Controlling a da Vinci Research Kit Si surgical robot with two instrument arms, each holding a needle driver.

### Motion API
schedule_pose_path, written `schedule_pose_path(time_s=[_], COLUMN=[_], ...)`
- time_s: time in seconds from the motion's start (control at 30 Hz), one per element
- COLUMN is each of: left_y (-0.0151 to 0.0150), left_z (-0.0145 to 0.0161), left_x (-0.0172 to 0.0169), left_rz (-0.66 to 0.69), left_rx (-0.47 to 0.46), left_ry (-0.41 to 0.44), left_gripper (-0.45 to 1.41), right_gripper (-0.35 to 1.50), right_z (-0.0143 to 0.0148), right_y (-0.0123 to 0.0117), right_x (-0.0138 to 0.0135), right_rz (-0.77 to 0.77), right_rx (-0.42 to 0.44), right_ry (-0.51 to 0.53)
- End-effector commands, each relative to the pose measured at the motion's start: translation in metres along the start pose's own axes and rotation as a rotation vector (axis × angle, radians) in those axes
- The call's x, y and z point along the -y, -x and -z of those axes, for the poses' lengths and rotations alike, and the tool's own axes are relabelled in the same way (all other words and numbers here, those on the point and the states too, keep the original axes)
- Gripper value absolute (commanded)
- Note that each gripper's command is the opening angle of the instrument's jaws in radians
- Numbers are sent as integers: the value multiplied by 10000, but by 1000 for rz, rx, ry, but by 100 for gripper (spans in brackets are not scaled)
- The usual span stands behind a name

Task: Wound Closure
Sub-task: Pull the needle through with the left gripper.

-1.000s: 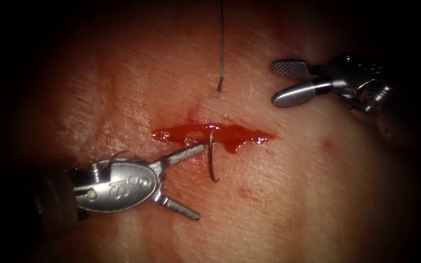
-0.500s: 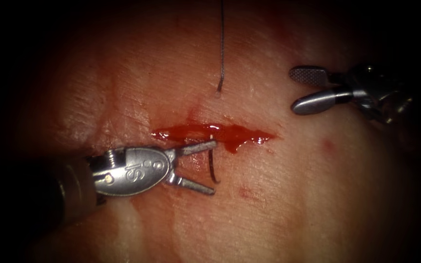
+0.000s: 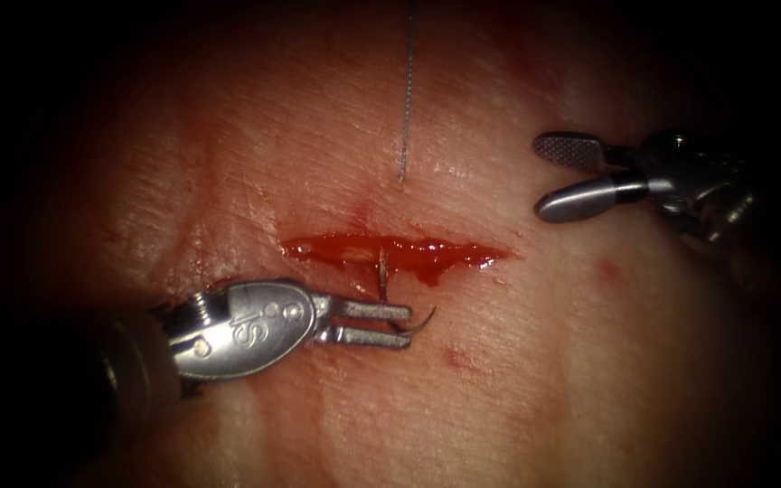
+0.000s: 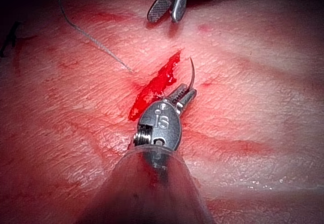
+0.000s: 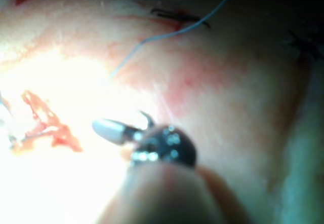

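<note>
The tissue (image 3: 228, 163) has a short crosswise cut (image 3: 395, 248) filled with red fluid. The curved needle (image 3: 381, 274) rises out of the cut's near edge and bends down to my left tool (image 3: 407, 327). That tool lies below the cut, and its jaws are shut on the needle just behind the tip, which pokes out to the right. The same grip on the needle (image 4: 191, 74) appears in the left wrist view, left tool (image 4: 182, 95). Thread (image 3: 406, 90) runs down from above into the tissue just above the cut. My right tool (image 3: 549, 176) hovers to the upper right, open and holding nothing.
Small red spots (image 3: 606, 268) mark the tissue right of the cut. In the right wrist view the thread (image 5: 167, 34) crosses the tissue past older dark stitches (image 5: 177, 16), with the right tool (image 5: 124, 122) over pale tissue near the cut (image 5: 48, 122).
The left tool slid right and its jaws closed on the needle near the tip. The needle's free end swung to point right. The right tool drew back to the right.
</note>
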Motion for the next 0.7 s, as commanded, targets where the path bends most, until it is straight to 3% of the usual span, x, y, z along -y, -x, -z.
schedule_pose_path(time_s=[0.03, 0.23, 0.3, 0.5, 0.6, 0.7], left_y=[-4, -22, -31, -52, -62, -81], left_z=[-4, 1, 3, 5, 9, 19], left_x=[2, -14, -29, -44, -42, -30], left_rz=[39, 200, 277, 264, 211, 40], left_rx=[-13, -100, -115, -123, -126, -122], left_ry=[20, 96, 169, 219, 203, 127], left_gripper=[-45, -45, -45, -45, -45, -45], right_gripper=[104, 106, 106, 103, 103, 84], right_z=[-6, -4, -4, -5, -6, -9], right_y=[-4, -4, -2, -2, -1, 1], right_x=[0, 14, 18, 22, 25, 40], right_rz=[4, -20, -54, -71, -87, -167], right_rx=[-1, 2, 6, 7, 10, 32], right_ry=[-17, -39, -55, -59, -66, -139])
